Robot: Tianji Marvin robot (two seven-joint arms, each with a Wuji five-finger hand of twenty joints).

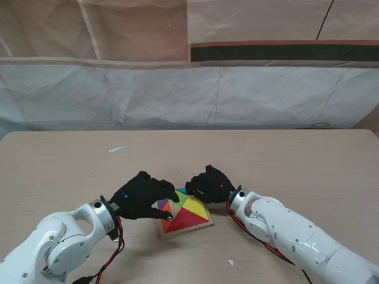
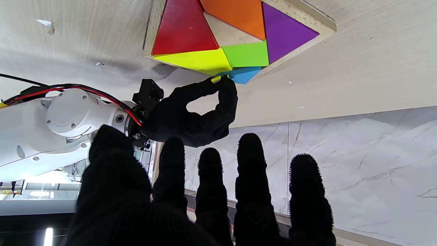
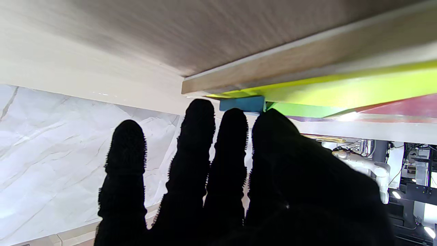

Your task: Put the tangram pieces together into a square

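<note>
- The tangram pieces sit in a shallow wooden tray (image 1: 207,225) near the middle of the counter (image 1: 296,165), close to me, turned corner-on. Red piece (image 2: 182,30), orange piece (image 2: 239,15), purple piece (image 2: 285,32), green piece (image 2: 247,54) and yellow piece (image 2: 196,60) lie inside the frame.
- A bare patch of tray floor shows between red, orange and green; judged, the square is not closed.
- The blue piece (image 2: 244,74) is at the tray's far corner, at or over the rim; whether it is seated cannot be told.
- Right robot hand (image 1: 208,184): fingers curled, thumb and forefinger tips meeting at the blue piece, apparently pinching it.
- Left robot hand (image 1: 142,197): fingers spread, gripping nothing, held above the counter, clear of the tray.
- Risk: the blue piece riding up on the rim and tilting, caused by pushing it inward without lifting clear.
- Risk: the light tray sliding or turning on the smooth counter if the left robot hand gives no firm bracing.
- Risk: seated neighbours, yellow and green, being nudged out of line by the pinching fingers.
</note>
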